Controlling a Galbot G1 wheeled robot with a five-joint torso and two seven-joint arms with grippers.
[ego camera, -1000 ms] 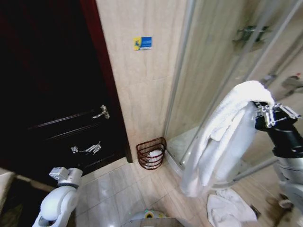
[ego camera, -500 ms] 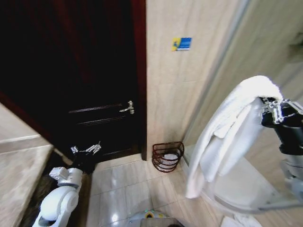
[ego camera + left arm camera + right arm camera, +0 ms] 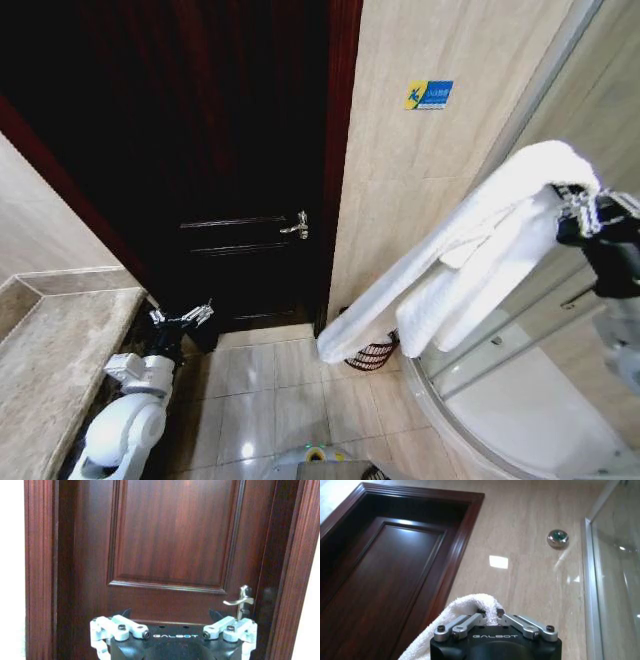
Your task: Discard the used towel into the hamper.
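- Head view: my right gripper (image 3: 578,205) is raised high at the right, pinched shut on the towel (image 3: 470,270), which drapes over it and hangs in a long sweep down and to the left. I hold it this high, I judge, so the loose end stays off the floor (image 3: 290,390) while I carry it. The hamper (image 3: 372,353) stands on the floor at the foot of the wall (image 3: 430,170), just beside the door (image 3: 220,180) frame; the towel's low end hangs in front of it and hides most of it. The towel is not in the hamper yet. My left gripper (image 3: 183,318) sits low at the left, near the door, parked and doing nothing.
- Left wrist view: my left gripper (image 3: 172,620) faces the door and its handle (image 3: 240,600); the fingers are spread wide with nothing between them.
- Right wrist view: my right fingers (image 3: 479,621) meet on a fold of towel (image 3: 467,605) that bulges above them, with the door frame and wall beyond.
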